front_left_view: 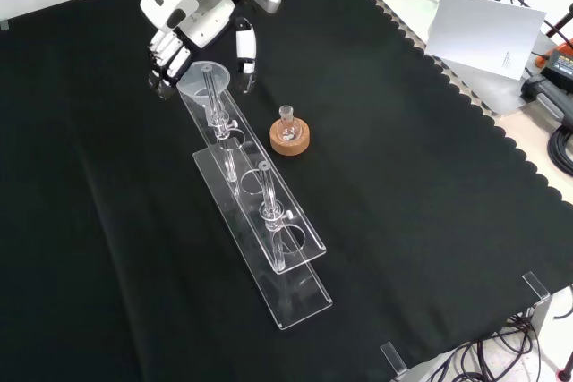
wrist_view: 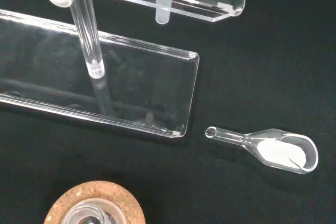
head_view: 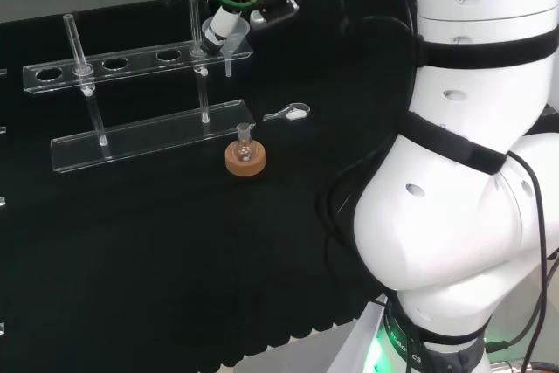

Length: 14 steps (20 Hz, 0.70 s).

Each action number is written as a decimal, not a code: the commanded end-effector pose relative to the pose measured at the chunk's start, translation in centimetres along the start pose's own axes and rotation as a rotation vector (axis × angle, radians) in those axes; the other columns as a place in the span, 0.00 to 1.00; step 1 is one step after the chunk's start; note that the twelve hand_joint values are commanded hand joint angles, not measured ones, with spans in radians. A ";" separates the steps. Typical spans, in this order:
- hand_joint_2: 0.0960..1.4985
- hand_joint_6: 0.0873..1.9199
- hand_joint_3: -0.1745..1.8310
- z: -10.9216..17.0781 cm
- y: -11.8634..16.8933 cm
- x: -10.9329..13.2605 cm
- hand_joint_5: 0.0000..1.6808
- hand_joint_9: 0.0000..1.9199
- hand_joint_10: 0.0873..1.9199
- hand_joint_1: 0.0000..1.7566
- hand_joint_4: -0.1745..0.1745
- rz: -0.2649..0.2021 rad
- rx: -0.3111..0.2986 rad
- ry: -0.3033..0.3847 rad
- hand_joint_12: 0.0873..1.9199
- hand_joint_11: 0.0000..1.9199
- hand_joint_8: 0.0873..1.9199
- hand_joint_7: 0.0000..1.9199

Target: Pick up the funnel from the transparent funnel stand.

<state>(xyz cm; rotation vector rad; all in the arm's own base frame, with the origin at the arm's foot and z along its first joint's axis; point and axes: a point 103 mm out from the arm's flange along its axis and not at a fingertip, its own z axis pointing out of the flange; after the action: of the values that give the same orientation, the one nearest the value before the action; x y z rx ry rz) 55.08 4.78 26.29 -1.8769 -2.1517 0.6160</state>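
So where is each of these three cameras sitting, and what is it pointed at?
Head view: behind and above the arm's base, looking over the white links at the stand; the hand reaches its right end.
Front view: opposite side, looking down on the cloth; the hand comes in from the top.
Wrist view: at the wrist, looking down on the stand's base and a scoop.
All three show the cork ring.
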 end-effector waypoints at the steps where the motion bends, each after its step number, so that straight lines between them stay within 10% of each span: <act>1: 0.46 0.00 0.18 0.5 0.5 0.1 0.10 0.11 0.43 0.34 0.49 0.004 0.021 -0.017 0.80 0.08 0.27 0.00; 14: 0.45 0.00 0.23 0.6 0.7 0.0 0.23 0.30 0.31 0.40 0.44 0.033 0.006 -0.118 0.77 0.12 0.34 0.11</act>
<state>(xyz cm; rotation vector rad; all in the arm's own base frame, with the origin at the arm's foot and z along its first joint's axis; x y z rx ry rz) 55.21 4.64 25.25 -1.8936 -2.1779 0.7125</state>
